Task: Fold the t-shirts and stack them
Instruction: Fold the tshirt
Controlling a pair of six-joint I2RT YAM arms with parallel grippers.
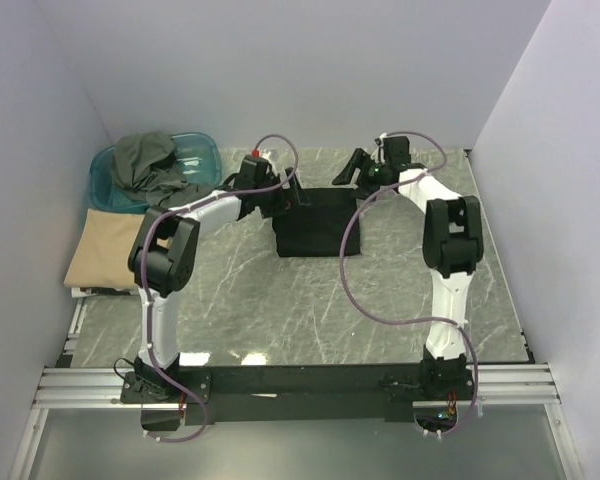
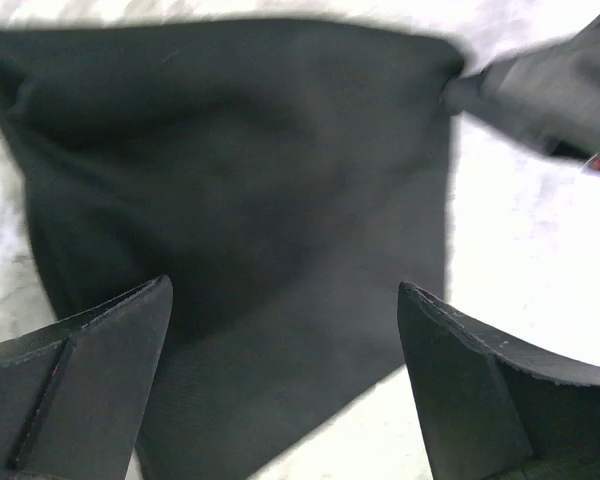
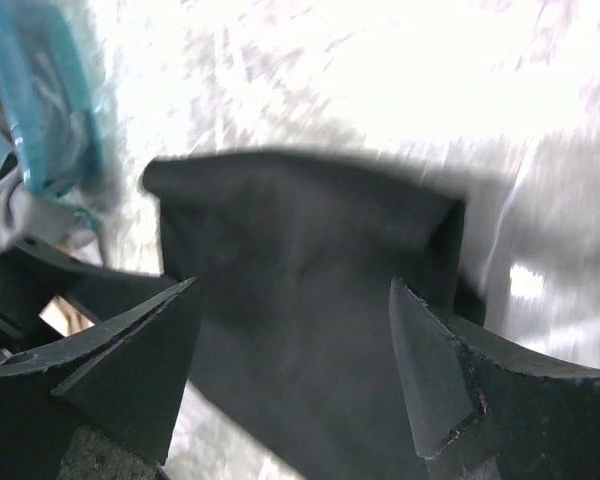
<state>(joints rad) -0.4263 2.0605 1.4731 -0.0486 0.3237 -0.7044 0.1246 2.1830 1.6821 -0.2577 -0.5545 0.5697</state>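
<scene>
- While both arms reach out over the far middle of the table, I find the black t-shirt lying flat there, already folded into a rough rectangle.
- The left gripper stands with its jaws wide apart and nothing between them, and dark cloth fills the view below.
- The right gripper is likewise spread and empty, over the shirt's far right part.
- I judge the shirt light, soft and limp. Lifted by one point it would sag and the fold would fall open.
- I would therefore pinch through all the layers at an edge, one pincer towards each corner, and lift both sides level.
- The stone top looks smooth, so the cloth should slide easily, though a drag may bunch it.
- The tan-beige t-shirt lies folded at the left edge, my likely stacking place.
- The grey-olive t-shirt sits crumpled in the teal tub at the far left.
</scene>
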